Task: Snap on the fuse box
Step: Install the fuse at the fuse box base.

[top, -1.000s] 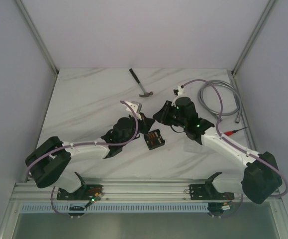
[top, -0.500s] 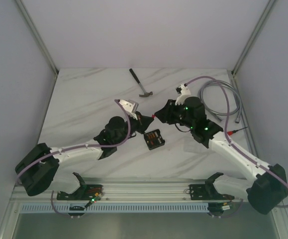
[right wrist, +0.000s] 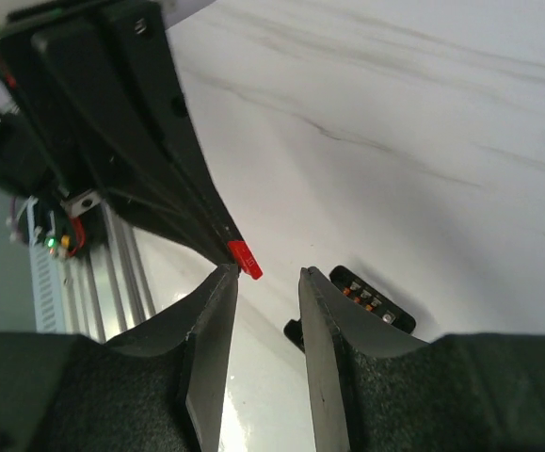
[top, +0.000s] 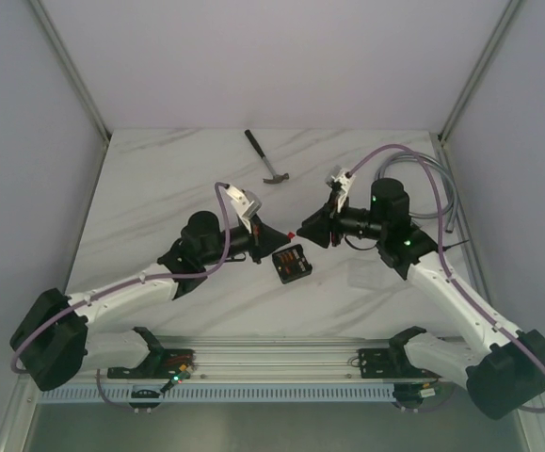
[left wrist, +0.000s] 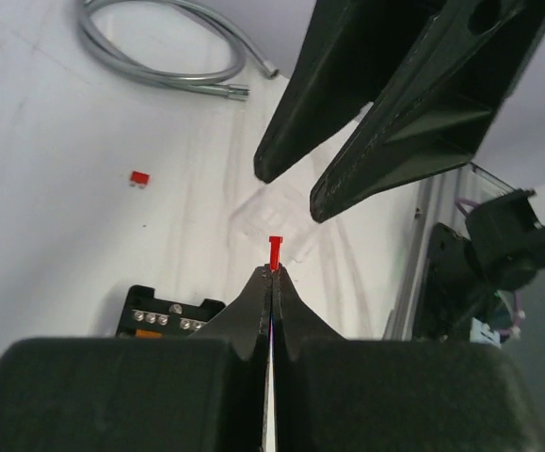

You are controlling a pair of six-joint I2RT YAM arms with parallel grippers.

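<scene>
The fuse box (top: 292,264) is a small black square box lying open on the marble table, with tiny orange fuses in its slots; it also shows in the wrist views (left wrist: 164,315) (right wrist: 376,303). Just above and behind the fuse box, my left gripper (top: 284,234) (left wrist: 273,271) is shut on a small red fuse (left wrist: 275,250) (right wrist: 245,259) that sticks out of its tips. My right gripper (top: 306,229) (right wrist: 267,273) faces it tip to tip, open, with the red fuse beside its left fingertip and nothing gripped. A faint clear cover (left wrist: 272,217) lies on the table beyond.
A hammer (top: 268,158) lies at the back centre. A coiled grey cable (top: 432,184) (left wrist: 159,66) sits at the back right. One loose red fuse (left wrist: 139,177) lies on the table. A metal rail (top: 272,358) runs along the near edge.
Both arms shifted: the left gripper rose and tilted closer to level with the red fuse, and the right gripper swung round to point at it and opened wider. The fuse box stayed put.
</scene>
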